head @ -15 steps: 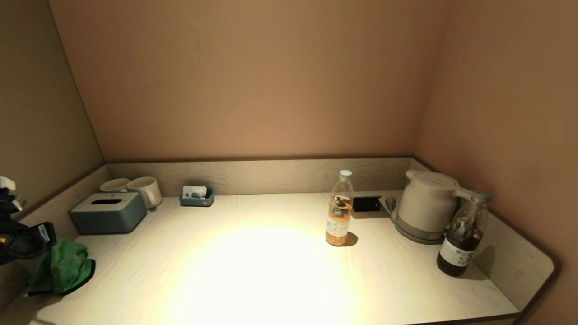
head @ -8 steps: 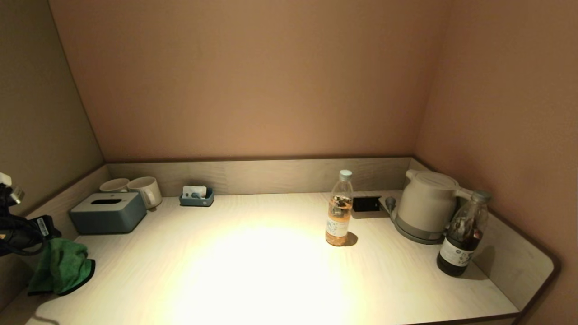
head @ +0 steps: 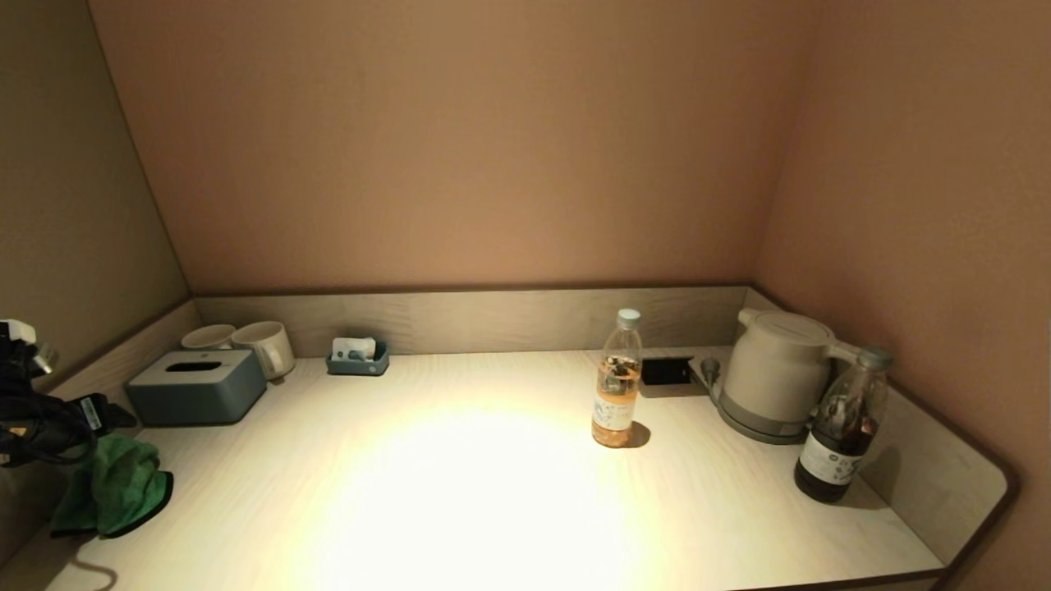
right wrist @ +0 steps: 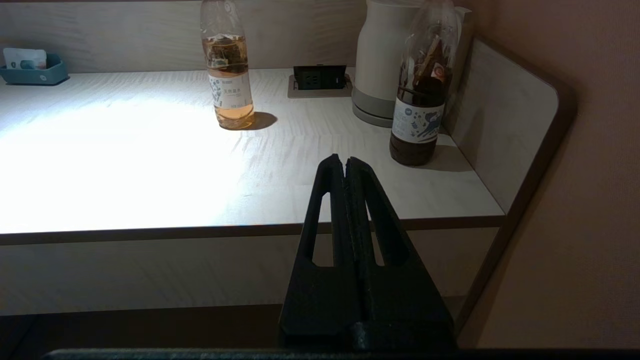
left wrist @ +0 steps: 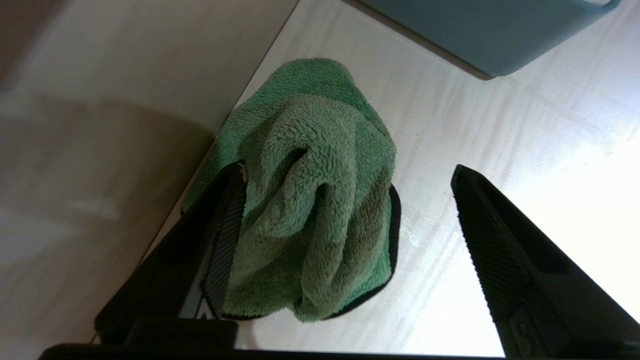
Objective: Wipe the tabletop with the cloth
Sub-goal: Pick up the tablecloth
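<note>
The green cloth (head: 115,488) lies bunched on the pale tabletop (head: 460,492) at its far left, against the side wall. My left gripper (head: 98,419) hangs just above it, open. In the left wrist view the cloth (left wrist: 310,200) stands in a heap between the spread fingers of the left gripper (left wrist: 348,170). It is partly hidden by one finger (left wrist: 225,240) and is well apart from the other (left wrist: 500,250). My right gripper (right wrist: 345,162) is shut and empty, raised in front of the table's front edge on the right, out of the head view.
A blue-grey tissue box (head: 197,386) stands just behind the cloth, with two mugs (head: 263,345) and a small blue tray (head: 358,359) farther back. A tea bottle (head: 617,382), socket (head: 667,371), kettle (head: 776,373) and dark bottle (head: 842,427) stand on the right.
My left arm shifted a little, at about the same height. The cloth stays in the same spot at the table's left edge.
</note>
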Tool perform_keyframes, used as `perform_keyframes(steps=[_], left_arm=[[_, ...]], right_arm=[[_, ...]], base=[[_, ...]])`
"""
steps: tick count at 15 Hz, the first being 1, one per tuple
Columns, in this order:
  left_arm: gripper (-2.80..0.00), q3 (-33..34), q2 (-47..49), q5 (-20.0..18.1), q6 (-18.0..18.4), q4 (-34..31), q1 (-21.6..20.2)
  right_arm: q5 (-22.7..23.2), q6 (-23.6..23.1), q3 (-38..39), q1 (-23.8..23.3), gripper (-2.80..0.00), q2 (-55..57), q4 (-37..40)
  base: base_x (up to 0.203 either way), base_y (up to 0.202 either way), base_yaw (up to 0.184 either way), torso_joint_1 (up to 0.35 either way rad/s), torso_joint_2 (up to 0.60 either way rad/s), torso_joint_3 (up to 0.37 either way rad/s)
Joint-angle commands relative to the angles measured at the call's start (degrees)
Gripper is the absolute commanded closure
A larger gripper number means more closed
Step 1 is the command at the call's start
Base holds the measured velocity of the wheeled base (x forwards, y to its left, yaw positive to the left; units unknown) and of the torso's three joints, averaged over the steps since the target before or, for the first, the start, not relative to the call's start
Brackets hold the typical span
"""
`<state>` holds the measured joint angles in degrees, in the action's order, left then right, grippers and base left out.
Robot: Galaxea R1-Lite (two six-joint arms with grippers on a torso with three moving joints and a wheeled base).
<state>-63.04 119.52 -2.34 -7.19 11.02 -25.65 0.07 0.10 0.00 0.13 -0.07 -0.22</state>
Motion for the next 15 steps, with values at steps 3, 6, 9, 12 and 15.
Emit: perform_keyframes(steps=[3,6,9,12,15], left_arm=[[-2.80,-0.5,4.8,0.1,0.0,3.6,-0.1],[-2.80,-0.5,4.8,0.1,0.0,3.6,-0.1],[-2.80,-2.4,7.4,0.2,-0.2,3.7,-0.4],[-2.80,-2.8,7.8,0.1,-0.2,3.7,-0.5],[0.00,-3.1,8.3,0.1,-0.4,3.7,-0.7]], right_arm=[[0.0,0.0,0.0,0.0,0.00,0.1,0.0],[0.0,0.0,0.0,0.0,0.00,0.1,0.0],[0.0,0.0,0.0,0.0,0.00,0.1,0.0],[0.0,0.0,0.0,0.0,0.00,0.1,0.0],[0.0,0.0,0.0,0.0,0.00,0.1,0.0]], base=[[0.000,0.000,0.000,0.000,0.00,0.000],[0.000,0.000,0.000,0.000,0.00,0.000],[0.000,0.000,0.000,0.000,0.00,0.000],[0.000,0.000,0.000,0.000,0.00,0.000],[0.000,0.000,0.000,0.000,0.00,0.000]])
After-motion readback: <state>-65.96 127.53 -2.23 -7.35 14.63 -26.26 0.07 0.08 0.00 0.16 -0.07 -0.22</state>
